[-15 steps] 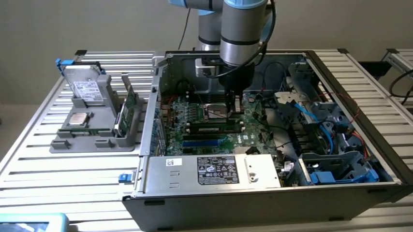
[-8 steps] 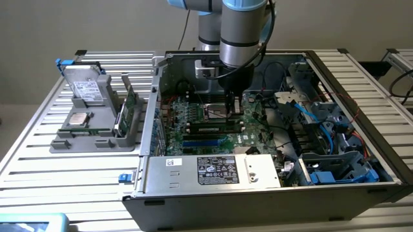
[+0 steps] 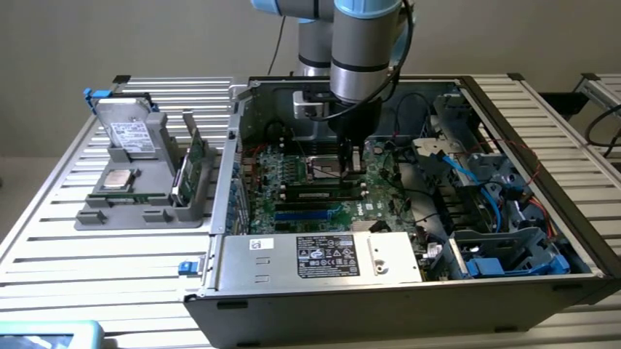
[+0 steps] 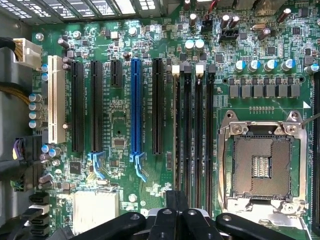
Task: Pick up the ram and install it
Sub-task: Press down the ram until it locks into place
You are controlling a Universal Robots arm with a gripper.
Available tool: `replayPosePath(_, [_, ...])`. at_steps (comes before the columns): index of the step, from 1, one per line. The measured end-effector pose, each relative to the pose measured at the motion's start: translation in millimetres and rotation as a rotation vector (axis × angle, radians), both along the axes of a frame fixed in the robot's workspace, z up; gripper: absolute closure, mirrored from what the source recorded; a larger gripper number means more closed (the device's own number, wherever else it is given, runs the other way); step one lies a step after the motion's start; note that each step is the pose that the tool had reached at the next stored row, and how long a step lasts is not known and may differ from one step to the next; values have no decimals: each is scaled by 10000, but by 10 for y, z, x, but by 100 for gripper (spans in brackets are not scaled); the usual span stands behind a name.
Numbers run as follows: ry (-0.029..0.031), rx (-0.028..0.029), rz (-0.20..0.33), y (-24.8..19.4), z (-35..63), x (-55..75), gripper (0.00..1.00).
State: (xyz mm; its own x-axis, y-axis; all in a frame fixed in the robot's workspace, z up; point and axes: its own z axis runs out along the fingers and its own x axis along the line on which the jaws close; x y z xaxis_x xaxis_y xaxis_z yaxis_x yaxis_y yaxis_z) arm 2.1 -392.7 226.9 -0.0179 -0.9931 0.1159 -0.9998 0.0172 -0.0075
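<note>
**Ram in slot, jaws shut**

Found the ram standing on edge in a memory slot on the board, on the far side of the slot bank from the socket. Noted the gripper just above the end of that slot, beside the socket, jaws pressed together and pinching nothing. Cannot tell whether touching the ram. Observed a tray of parts outside the case, well apart from the socket.
</note>
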Motion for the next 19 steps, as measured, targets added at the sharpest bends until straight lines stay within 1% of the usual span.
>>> replayPosePath(2, [6, -14, 3, -1, 76, -20, 89])
replayPosePath(5, [8, -18, 5, -6, 115, -127, 89])
replayPosePath(13, [5, -16, 4, -23, 117, -476, 89])
replayPosePath(15, [6, -14, 5, -26, 117, -532, 89])
replayPosePath(19, [5, -13, 5, -26, 112, -572, 89])
